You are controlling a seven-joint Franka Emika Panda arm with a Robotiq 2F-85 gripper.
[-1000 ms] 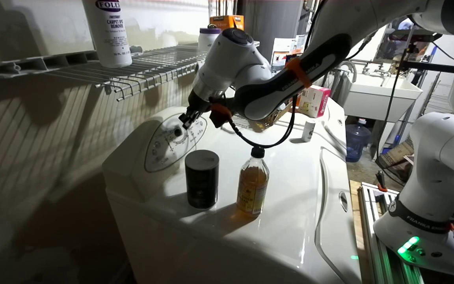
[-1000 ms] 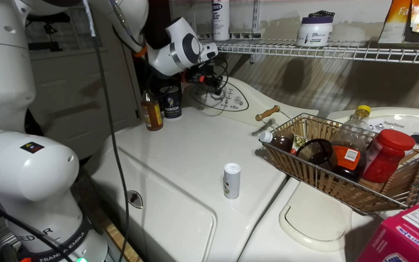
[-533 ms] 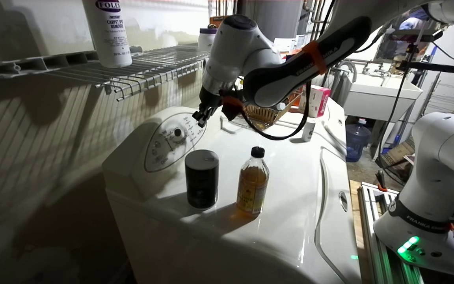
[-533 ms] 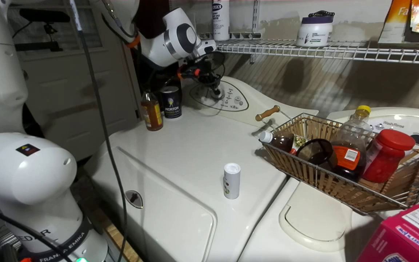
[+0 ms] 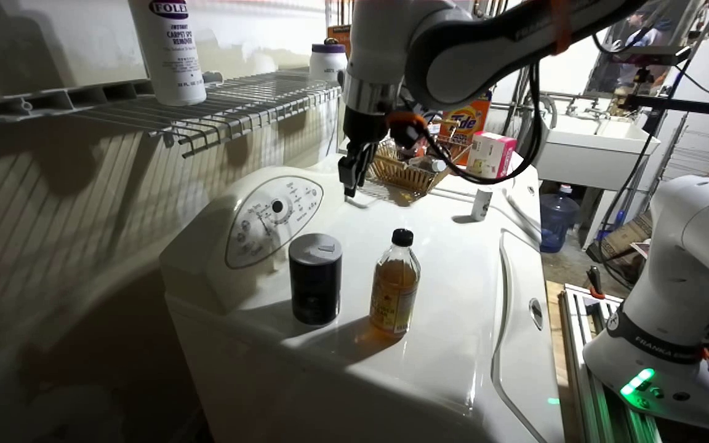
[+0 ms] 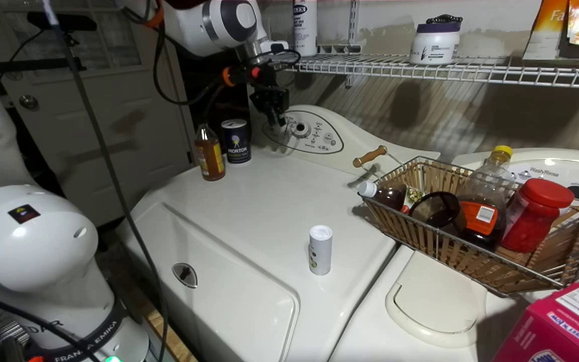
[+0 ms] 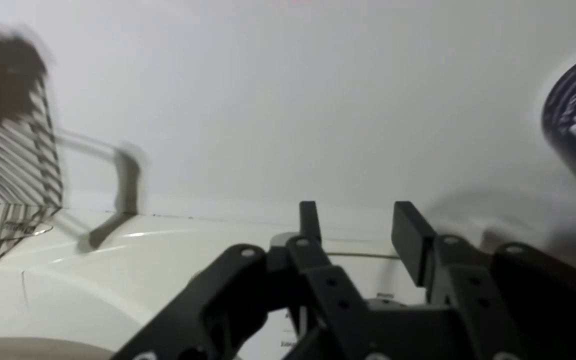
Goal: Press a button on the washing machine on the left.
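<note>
The washing machine [image 5: 453, 271] is the large glossy white appliance; its top [image 6: 249, 211] also shows. Its oval pale grey control panel [image 5: 298, 212] with a round black-centred dial [image 5: 277, 207] is in plain view. The panel [image 6: 322, 131] and dial [image 6: 300, 129] show in an exterior view too. My gripper [image 5: 351, 184] points down in the air, in front of the panel and apart from it. In an exterior view my gripper [image 6: 279, 121] overlaps the panel's left part. In the wrist view the gripper's fingers [image 7: 355, 215] are apart with nothing between them; part of the panel shows behind.
A dark salt canister [image 5: 316, 283] and an amber bottle [image 5: 396, 295] stand on the machine near the panel. A white shaker [image 6: 320, 251] stands further forward. A wicker basket [image 6: 415, 232] of bottles sits beside the panel. A wire shelf [image 5: 256, 98] hangs above.
My gripper has drawn back from the control panel and dial, and its fingers have swung to point more downward. The dial is uncovered in both exterior views. The objects have not moved.
</note>
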